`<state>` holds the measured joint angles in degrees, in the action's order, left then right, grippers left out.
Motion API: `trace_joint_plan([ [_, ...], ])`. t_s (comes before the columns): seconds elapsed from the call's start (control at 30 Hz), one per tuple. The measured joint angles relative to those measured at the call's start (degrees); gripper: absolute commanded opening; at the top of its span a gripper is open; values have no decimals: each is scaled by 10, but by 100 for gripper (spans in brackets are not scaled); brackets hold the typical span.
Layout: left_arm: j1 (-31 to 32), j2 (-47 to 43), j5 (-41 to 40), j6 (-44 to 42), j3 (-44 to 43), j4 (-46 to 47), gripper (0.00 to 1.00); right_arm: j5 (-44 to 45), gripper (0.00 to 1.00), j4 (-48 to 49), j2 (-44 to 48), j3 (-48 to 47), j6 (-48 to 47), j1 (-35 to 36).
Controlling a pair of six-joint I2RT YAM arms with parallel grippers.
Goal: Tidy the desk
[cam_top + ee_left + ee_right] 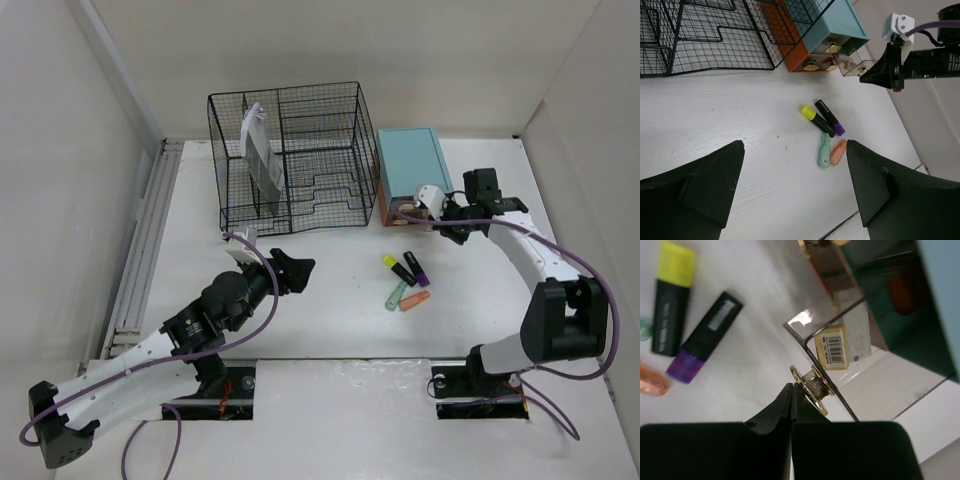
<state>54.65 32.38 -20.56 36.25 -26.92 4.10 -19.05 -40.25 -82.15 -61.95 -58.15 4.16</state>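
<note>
One desk [330,325], four markers [400,271], one organizer [290,160]

Bright, even light with soft shadows on the white desk [340,330] — right wrist view blurs up close.

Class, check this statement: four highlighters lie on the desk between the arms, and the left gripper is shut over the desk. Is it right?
Not quite. The left gripper is open, its fingers wide apart, as the left wrist view shows. The four highlighters do lie on the desk between the arms.
</note>
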Motion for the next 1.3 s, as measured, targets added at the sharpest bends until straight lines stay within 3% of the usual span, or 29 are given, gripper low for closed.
trace_joint_plan([
  [0.43, 0, 11, 0, 0, 0, 6, 82, 89, 0, 217, -64, 18, 77, 20],
  [0.67, 0, 28, 16, 1, 9, 35, 83, 105, 0, 241, -88, 18, 102, 27],
  [0.77, 0, 40, 36, 3, 20, 70, 85, 90, 5, 236, -84, 17, 105, 28],
  [0.83, 0, 64, 54, 3, 26, 105, 83, 68, 14, 222, -70, 17, 103, 28],
  [0.87, 0, 82, 62, 5, 27, 121, 81, 57, 24, 210, -55, 18, 102, 28],
  [0.9, 0, 106, 74, 6, 27, 144, 78, 45, 59, 199, -30, 19, 101, 28],
  [0.93, 0, 133, 87, 7, 27, 172, 73, 39, 86, 192, -5, 21, 105, 29],
  [0.97, 0, 163, 99, 9, 25, 195, 57, 34, 100, 191, 29, 23, 106, 30],
  [1.03, 0, 244, 127, 16, 11, 236, 32, 33, 100, 198, 97, 27, 127, 31],
  [1.07, 0, 289, 141, 18, -3, 252, 21, 34, 100, 203, 127, 28, 141, 29],
  [1.1, 0, 331, 155, 20, -18, 268, 1, 31, 98, 211, 151, 28, 159, 26],
  [1.13, 0, 369, 174, 18, -33, 285, 0, 27, 66, 215, 168, 24, 177, 21],
  [1.23, 0, 489, 205, 28, -104, 317, 0, -10, 10, 211, 169, -4, 236, -16],
  [1.27, 0, 525, 215, 32, -130, 329, 3, -21, 0, 210, 156, -17, 257, -30],
  [1.3, -1, 558, 224, 36, -155, 339, 11, -34, 0, 209, 143, -29, 277, -42],
])
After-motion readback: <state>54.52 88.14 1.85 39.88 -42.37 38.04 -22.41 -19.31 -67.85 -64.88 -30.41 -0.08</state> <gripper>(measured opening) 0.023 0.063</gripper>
